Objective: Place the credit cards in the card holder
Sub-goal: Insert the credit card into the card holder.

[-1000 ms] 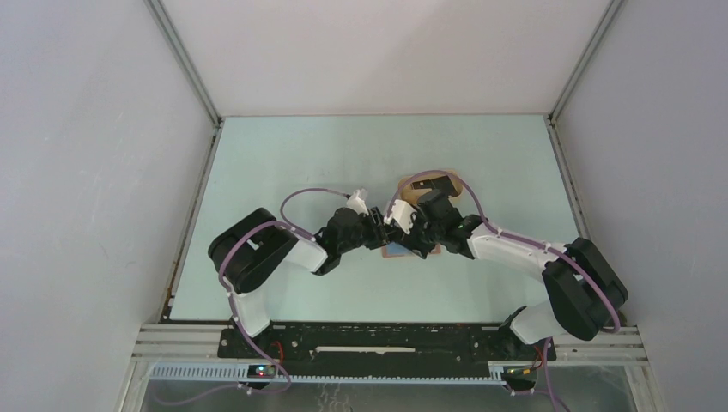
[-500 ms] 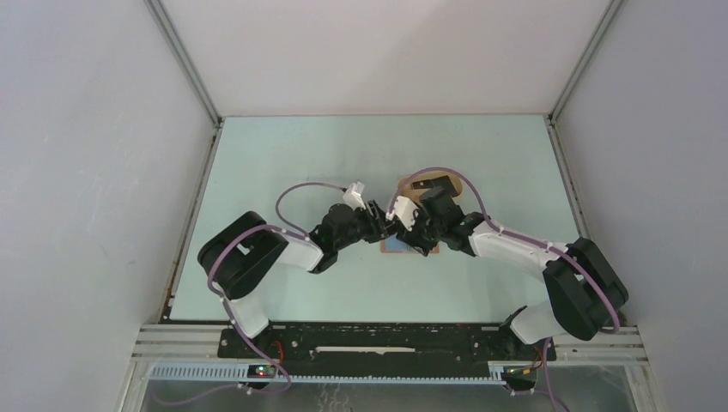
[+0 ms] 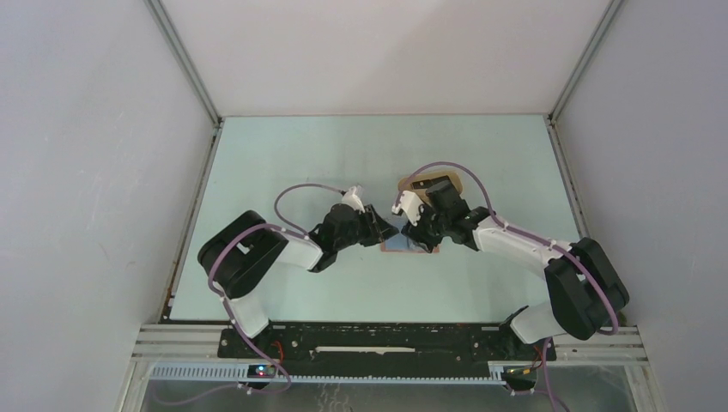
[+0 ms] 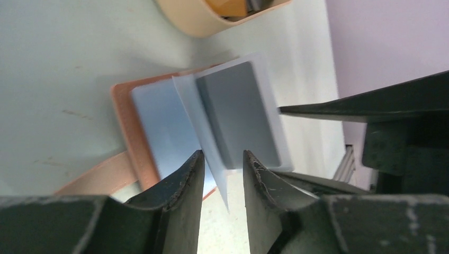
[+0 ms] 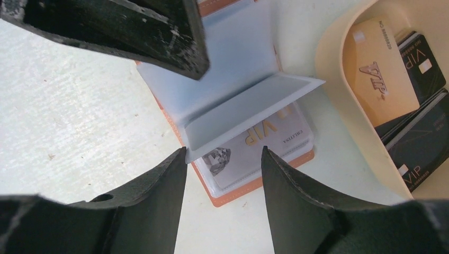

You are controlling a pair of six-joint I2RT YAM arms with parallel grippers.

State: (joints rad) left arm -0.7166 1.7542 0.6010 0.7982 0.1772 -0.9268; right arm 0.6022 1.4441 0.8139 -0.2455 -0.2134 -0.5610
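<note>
Card holder (image 3: pixel 410 246) lies open on the table (image 3: pixel 300 163), just near-side of the beige tray (image 3: pixel 455 182), w/ both arms meeting over it. Left wrist view: reddish-brown cover (image 4: pixel 123 114) flat on the table, bluish clear pockets fanned up, one clear leaf (image 4: pixel 266 87) standing up w/ a grey card (image 4: pixel 238 116) in it. Left gripper (image 4: pixel 222 156) has its jaws a little apart. The leaf's lower edge runs btwn the fingers (image 4: pixel 182 182); a gap shows on both sides, so it isn't pinched as far as can be seen. Right gripper (image 5: pixel 223 153) hovers over the holder's right end w/ jaws well apart, nothing in them. Right wrist view: a pale card w/ gold "VIP" print (image 5: pixel 259 145) sits in the bottom pocket, a clear leaf (image 5: pixel 249 114) is lifted above it, and the holder's orange rim (image 5: pixel 233 198) shows below. Left gripper's finger crosses the top-left corner of that view. Tray wall (image 5: pixel 339 106) is just beside the holder, not touching. Inside the tray: an orange-gold card (image 5: pixel 376 74) and black VIP cards (image 5: pixel 423 63) lying partly overlapped.
</note>
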